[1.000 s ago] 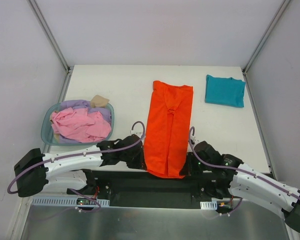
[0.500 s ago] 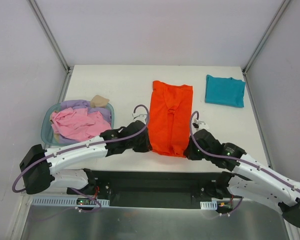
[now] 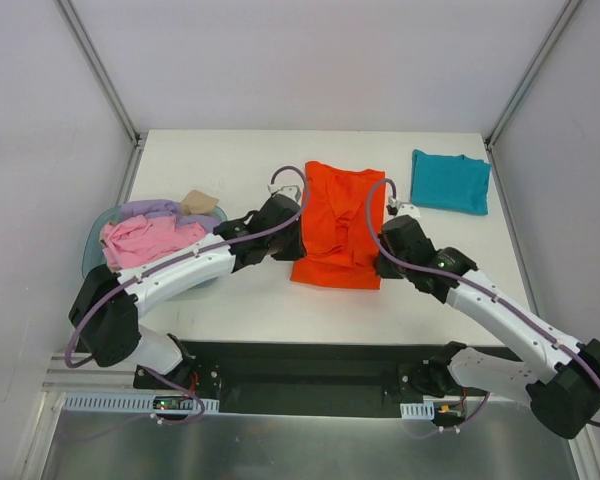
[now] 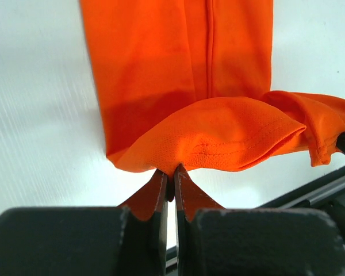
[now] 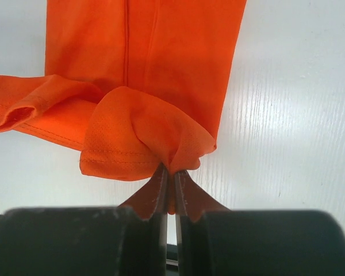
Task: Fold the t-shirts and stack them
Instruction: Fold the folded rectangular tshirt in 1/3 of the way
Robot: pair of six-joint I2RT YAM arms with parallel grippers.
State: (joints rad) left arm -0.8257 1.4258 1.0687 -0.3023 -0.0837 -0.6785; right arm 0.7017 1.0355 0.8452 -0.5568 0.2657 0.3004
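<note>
White table (image 3: 250, 300) lies bare along the near edge. At mid-table the left gripper (image 4: 170, 171) and right gripper (image 5: 170, 172) each pinch the orange-red t-shirt's (image 3: 340, 215) raised hem. The teal t-shirt (image 3: 450, 182) lies well apart in the far right corner.

The orange-red t-shirt (image 3: 338, 215) lies lengthwise at the middle of the worktop (image 3: 230, 160), its near hem raised and doubled back over itself. The teal t-shirt (image 3: 450, 182) lies folded flat, far right. The pink t-shirt (image 3: 145, 247), lavender t-shirt (image 3: 152, 210) and tan t-shirt (image 3: 199, 201) are heaped crumpled, left.
</note>
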